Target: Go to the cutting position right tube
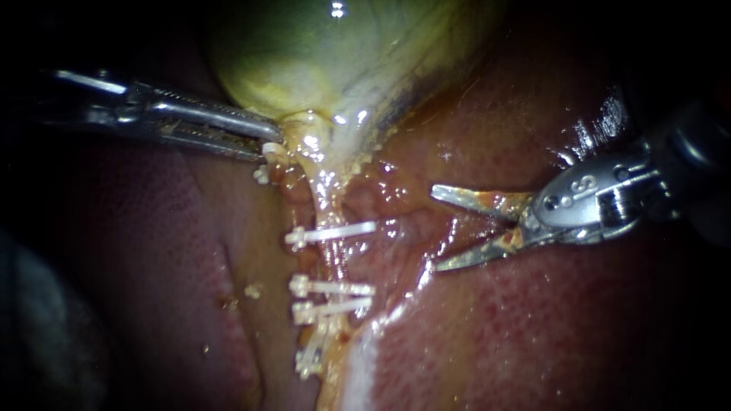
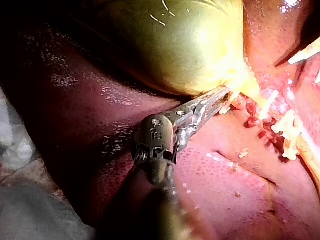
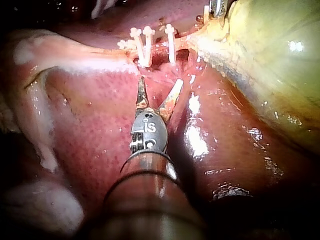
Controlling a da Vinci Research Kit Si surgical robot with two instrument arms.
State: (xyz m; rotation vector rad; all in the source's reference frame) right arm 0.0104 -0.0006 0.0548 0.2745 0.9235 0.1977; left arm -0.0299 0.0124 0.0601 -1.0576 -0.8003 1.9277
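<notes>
Darkness rings the endoscope view, deepest in the upper corners and along the left edge. Bright light leaves white glints on the wet red liver [image 1: 533, 342], which fills the backdrop. In the left wrist view a pale, crumpled covering [image 2: 17, 145] (cloth or plastic, hard to tell) lies at the liver's edge, with a grey blurred patch [image 2: 40, 220] next to it

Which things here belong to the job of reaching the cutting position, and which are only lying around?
Belong to the job:
right instrument, jaws open
tube
white clips on it
left instrument, gripping the gallbladder

Only around:
liver
pale crumbs on it
</notes>
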